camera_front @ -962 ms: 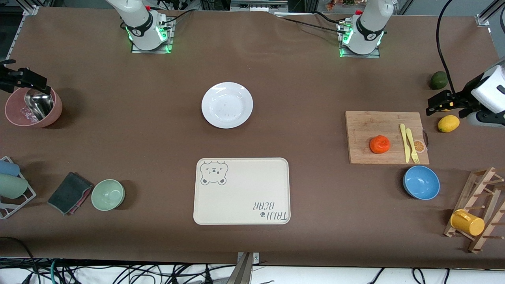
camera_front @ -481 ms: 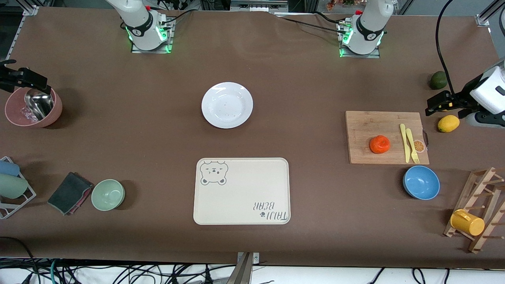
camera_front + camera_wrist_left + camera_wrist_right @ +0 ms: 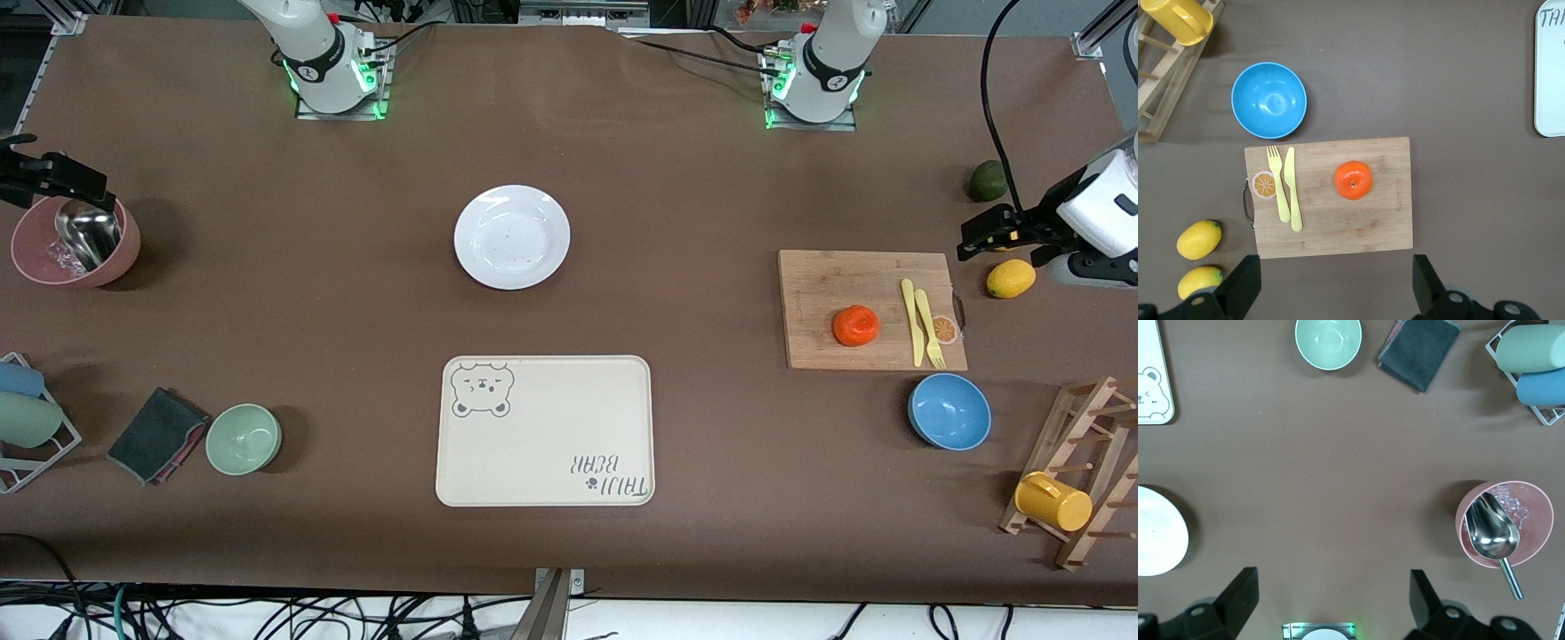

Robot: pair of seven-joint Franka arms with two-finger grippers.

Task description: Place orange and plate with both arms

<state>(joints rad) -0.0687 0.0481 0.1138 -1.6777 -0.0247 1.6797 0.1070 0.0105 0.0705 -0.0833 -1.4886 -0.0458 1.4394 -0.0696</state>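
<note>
Right now the orange (image 3: pixel 856 325) sits on the board (image 3: pixel 827 284) beside a yellow knife (image 3: pixel 909 320) and fork (image 3: pixel 928 327), toward the left arm's end of the table. The plate (image 3: pixel 512 236) lies mid-table, farther from the front camera than the tray (image 3: pixel 544 431). Left gripper (image 3: pixel 1335 283) hangs wide open and empty above the board's edge near the lemons (image 3: pixel 1199 239), while right gripper (image 3: pixel 1331 600) hangs open and empty over bare table between the plate and the pink bowl (image 3: pixel 1538 503).

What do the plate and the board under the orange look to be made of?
The plate: probably glazed ceramic, glossy white with soft highlights; melamine is possible. The board: bamboo or light wood, matte, with visible grain strips. The orange lies on it.
</note>
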